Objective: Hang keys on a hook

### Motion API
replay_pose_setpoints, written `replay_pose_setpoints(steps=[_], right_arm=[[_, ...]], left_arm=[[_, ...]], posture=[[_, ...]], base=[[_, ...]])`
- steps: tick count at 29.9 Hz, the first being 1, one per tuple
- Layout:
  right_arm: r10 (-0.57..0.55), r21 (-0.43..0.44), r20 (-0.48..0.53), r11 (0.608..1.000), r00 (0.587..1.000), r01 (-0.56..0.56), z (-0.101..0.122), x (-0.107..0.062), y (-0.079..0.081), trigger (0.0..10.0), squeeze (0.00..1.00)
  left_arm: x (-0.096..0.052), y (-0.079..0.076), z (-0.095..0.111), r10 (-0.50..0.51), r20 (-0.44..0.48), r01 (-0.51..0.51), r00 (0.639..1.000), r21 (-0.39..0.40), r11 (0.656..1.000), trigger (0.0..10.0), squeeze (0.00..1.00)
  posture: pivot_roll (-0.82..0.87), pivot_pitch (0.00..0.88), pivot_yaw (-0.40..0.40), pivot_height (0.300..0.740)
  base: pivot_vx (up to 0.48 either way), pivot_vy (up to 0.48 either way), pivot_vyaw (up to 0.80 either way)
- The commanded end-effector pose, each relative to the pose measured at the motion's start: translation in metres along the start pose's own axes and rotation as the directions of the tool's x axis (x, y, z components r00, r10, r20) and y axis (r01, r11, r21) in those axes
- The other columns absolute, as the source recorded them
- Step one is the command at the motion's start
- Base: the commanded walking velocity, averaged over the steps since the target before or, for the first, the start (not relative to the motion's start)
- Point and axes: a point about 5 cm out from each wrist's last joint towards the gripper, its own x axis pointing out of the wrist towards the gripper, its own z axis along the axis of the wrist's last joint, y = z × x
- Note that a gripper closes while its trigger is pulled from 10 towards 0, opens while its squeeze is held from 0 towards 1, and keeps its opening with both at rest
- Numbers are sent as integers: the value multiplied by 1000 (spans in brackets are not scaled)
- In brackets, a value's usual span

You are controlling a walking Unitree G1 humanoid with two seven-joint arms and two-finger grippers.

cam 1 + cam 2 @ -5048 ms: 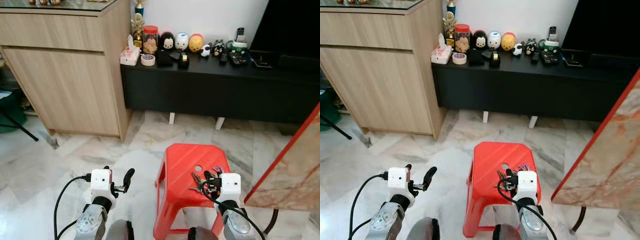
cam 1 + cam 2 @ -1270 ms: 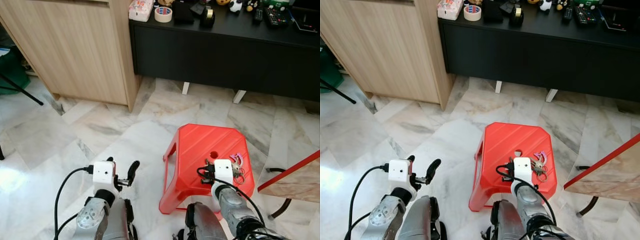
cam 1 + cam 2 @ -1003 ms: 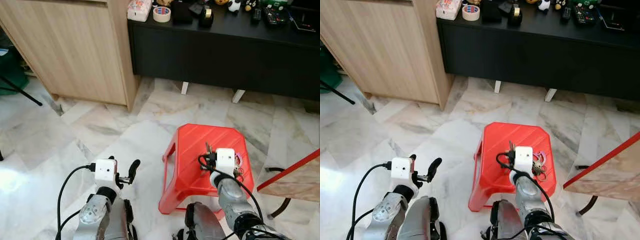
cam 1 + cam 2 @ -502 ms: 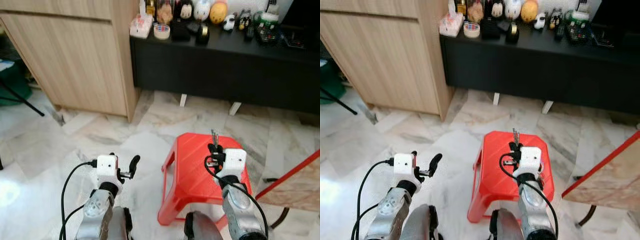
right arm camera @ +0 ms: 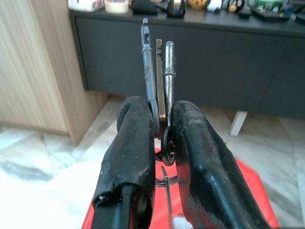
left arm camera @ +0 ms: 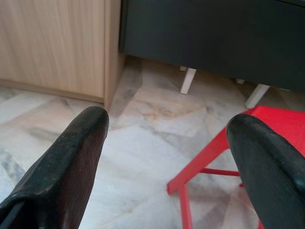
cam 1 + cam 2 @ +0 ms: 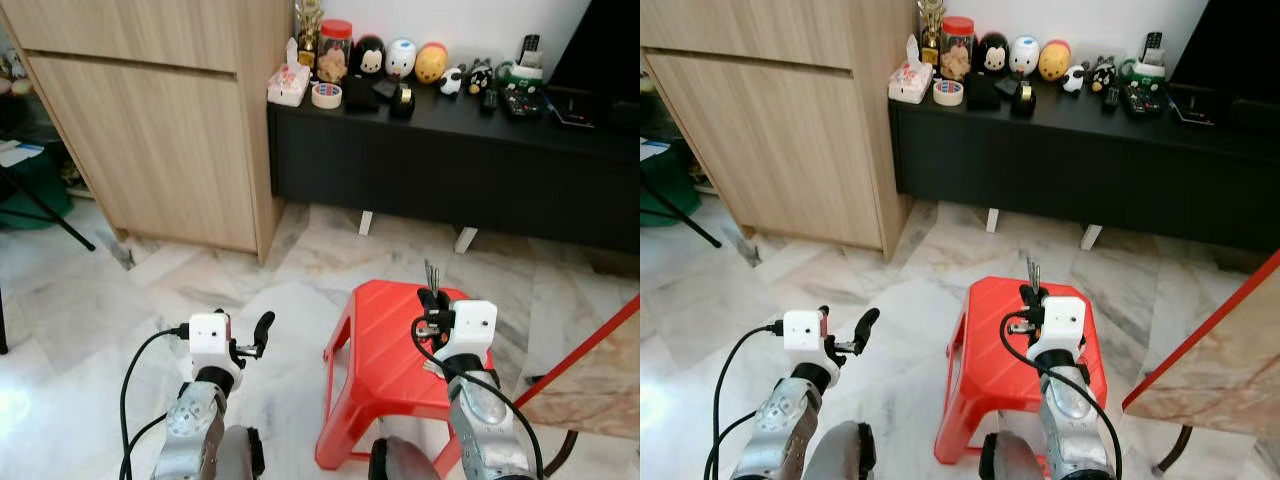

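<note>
My right gripper (image 7: pixel 433 296) is shut on a bunch of metal keys (image 5: pixel 158 76), held above the red plastic stool (image 7: pixel 385 350). The key blades (image 7: pixel 431 274) stick up past the fingertips; in the right wrist view the key ring hangs between the two black fingers (image 5: pixel 128 138). My left gripper (image 7: pixel 262 328) hangs open over the marble floor to the left of the stool, with nothing between its fingers (image 6: pixel 71 157).
A black low cabinet (image 7: pixel 450 160) stands ahead, topped with small figurines (image 7: pixel 400 58), a jar, tape and remotes. A tall wooden cabinet (image 7: pixel 150 110) stands at the left. A marble slab with a red edge (image 7: pixel 590 370) leans at the right.
My right gripper has lifted the keys off the stool top and now holds them upright above it. The camera has tilted up, showing more of the black cabinet.
</note>
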Motion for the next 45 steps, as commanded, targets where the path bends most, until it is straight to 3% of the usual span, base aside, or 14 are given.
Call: replay_pose_setpoints(steps=[1,10,25,38,45], right_arm=[[-17,-4,-7,1000,1000,17,1,1,-4,10000,0],[-25,3,-27,1000,999,25,0,0,-3,10000,0],[-31,5,-44,999,999,31,-3,-1,-3,10000,0],[-23,15,-42,1000,999,24,-1,0,-2,10000,0],[-19,37,-81,999,997,22,-4,0,-3,10000,0]], left_arm=[[2,-2,0,-3,8,3,1000,-17,1000,10000,0],[3,-2,2,-17,23,17,1000,-17,1000,10000,0],[3,-5,2,-31,32,32,999,-20,999,10000,0],[1,-5,-1,-25,28,26,999,-20,999,10000,0],[0,-6,0,-32,33,33,999,-17,999,10000,0]], posture=[[13,16,-94,616],[16,18,-82,616],[15,21,-82,616],[16,17,-90,616],[14,12,-88,665]], base=[[0,0,0],[0,0,0],[-304,0,0],[0,0,0],[0,0,0]])
